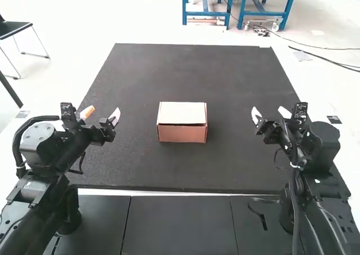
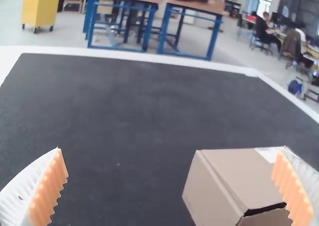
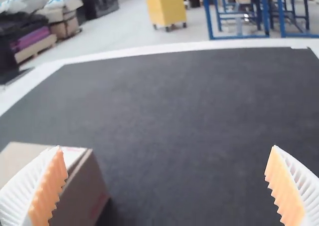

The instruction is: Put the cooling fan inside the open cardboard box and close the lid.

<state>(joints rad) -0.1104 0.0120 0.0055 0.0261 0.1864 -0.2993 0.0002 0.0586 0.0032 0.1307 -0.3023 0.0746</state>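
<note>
Two pincers hover over the black mat (image 1: pixel 191 69) that covers the counter (image 1: pixel 169 192), one at each side, and both are spread wide with nothing between their fingers. The left pincer (image 1: pixel 101 116) hangs ahead of its arm's dark wrist, its white ribbed fingers pointing toward the middle of the mat. One orange pad (image 2: pixel 47 188) faces the other (image 2: pixel 291 188) across a broad gap. The right pincer (image 1: pixel 270 116) mirrors it on the far side, with its pads (image 3: pixel 47 188) just as widely parted.

The cardboard box (image 1: pixel 181 121) sits on the mat between the two pincers, about midway and level with them, well apart from each. It stands square on its base with the top flap lying flat, so the lid looks shut. From the left wrist view, one end of the box lies just inside the left pincer's finger line, partly behind one finger, and a thin dark slit shows at the corner where the flap tucks in. From the right wrist view, a corner of the box sits behind one finger of the right pincer, and bare mat lies between the fingers.
</note>
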